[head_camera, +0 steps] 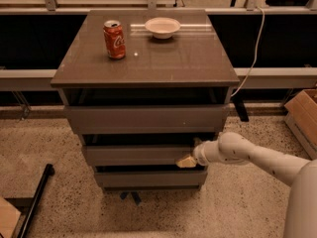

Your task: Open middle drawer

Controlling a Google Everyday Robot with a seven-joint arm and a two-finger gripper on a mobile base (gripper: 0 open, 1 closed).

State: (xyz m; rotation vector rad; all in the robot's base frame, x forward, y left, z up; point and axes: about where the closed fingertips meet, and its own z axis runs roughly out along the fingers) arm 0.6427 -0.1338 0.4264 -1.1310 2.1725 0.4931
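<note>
The camera view looks down on the grey-brown cabinet (148, 58) with its 3 drawers stacked below the top. The middle drawer (131, 155) is the 2nd front down, a flat panel with no handle, between the taller top drawer (146, 119) and the lowest drawer (148, 178). A dark strip shows above its panel, and it looks at most a little way out, so most of the opening is still to do. The gripper (186, 161) is at the right end of that panel, its pale tip against or just at the lower right corner, with the white arm (247, 155) reaching in from the right. The gripper is partly open; whether it is closing on the edge cannot be told here. With no handle, the pull depends on a firm hook on the panel's edge, so I would make sure the tip sits behind the edge before drawing back. Because the hold is at 1 end, the pull should run straight out along the drawer's travel and slowly, or the box may skew and jam. On the top, a red soda can (114, 39) and a white bowl (162, 27) stand well apart from the work; a smooth pull should leave them undisturbed.
</note>
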